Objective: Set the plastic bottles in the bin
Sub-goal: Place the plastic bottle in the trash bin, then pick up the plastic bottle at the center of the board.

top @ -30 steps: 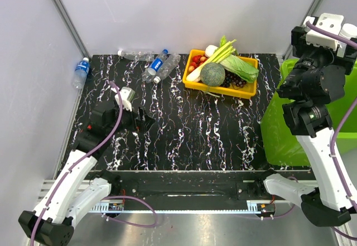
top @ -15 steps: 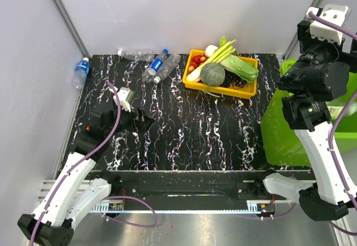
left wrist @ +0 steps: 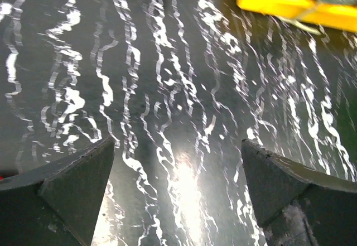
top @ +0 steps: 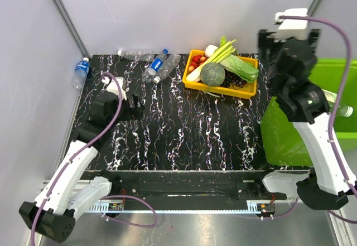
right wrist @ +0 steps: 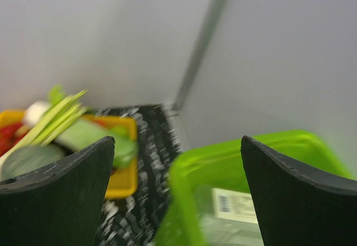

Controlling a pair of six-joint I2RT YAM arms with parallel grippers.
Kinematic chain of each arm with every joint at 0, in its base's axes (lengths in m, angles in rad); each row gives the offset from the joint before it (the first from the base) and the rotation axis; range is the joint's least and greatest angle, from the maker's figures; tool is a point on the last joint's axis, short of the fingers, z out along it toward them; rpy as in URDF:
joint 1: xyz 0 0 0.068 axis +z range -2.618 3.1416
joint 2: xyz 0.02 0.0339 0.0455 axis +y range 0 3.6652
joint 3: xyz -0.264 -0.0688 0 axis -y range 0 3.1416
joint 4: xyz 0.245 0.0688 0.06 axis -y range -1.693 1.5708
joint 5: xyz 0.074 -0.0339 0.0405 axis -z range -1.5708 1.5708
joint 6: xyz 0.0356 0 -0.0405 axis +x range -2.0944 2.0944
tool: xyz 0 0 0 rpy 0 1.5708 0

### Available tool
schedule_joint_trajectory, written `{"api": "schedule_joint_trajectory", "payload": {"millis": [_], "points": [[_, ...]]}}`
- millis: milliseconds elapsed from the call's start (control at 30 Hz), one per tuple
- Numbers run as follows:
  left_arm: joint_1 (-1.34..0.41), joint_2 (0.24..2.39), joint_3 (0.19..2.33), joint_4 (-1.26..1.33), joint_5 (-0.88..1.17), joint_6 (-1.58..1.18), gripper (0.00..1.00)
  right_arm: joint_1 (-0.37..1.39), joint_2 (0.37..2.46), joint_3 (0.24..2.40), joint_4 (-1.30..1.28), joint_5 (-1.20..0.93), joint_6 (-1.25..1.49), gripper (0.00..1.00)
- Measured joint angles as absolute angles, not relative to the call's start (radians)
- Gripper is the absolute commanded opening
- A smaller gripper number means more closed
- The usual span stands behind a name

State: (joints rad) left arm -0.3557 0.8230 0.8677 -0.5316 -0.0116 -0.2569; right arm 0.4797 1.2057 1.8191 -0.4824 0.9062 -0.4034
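- left gripper (left wrist: 177, 145) is hanging well above the table (top: 195, 140), jaws spread wide, nothing between them
- right gripper (right wrist: 177, 140) is sitting high beside the bin (top: 281, 140), likewise spread and empty
- one bottle (top: 336, 104) is lying inside the bin (white cap showing)
- bottle pair (top: 159, 64) is lying touching at the far left, just left of the yellow tray (top: 245, 91)
- clear bottle (top: 134, 53) is lying behind them; blue-label bottle (top: 82, 69) is resting at the table's left edge by the wall
- they look light, thin-walled and slick, likely to roll and dent; I'm favouring a grip across the labelled mid-body
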Motion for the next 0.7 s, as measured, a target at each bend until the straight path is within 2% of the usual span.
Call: {"api": "schedule_joint_trajectory", "payload": {"millis": [133, 267, 500, 700], "points": [[-0.336, 0.912, 0.952, -0.522, -0.115, -0.252, 0.99, 0.614, 1.228, 1.727, -0.569, 0.777, -0.258, 0.94], [-0.292, 1.076, 1.101, -0.516, -0.120, -0.211, 0.93, 0.738, 1.228, 1.602, -0.599, 0.617, -0.156, 0.92], [-0.178, 1.510, 1.444, -0.464, -0.080, -0.108, 0.93, 0.785, 1.186, 1.412, -0.527, 0.283, 0.000, 0.89], [-0.086, 1.884, 1.718, -0.469, 0.057, -0.066, 0.89, 0.810, 1.147, 1.323, -0.471, 0.170, 0.036, 0.90]]}}
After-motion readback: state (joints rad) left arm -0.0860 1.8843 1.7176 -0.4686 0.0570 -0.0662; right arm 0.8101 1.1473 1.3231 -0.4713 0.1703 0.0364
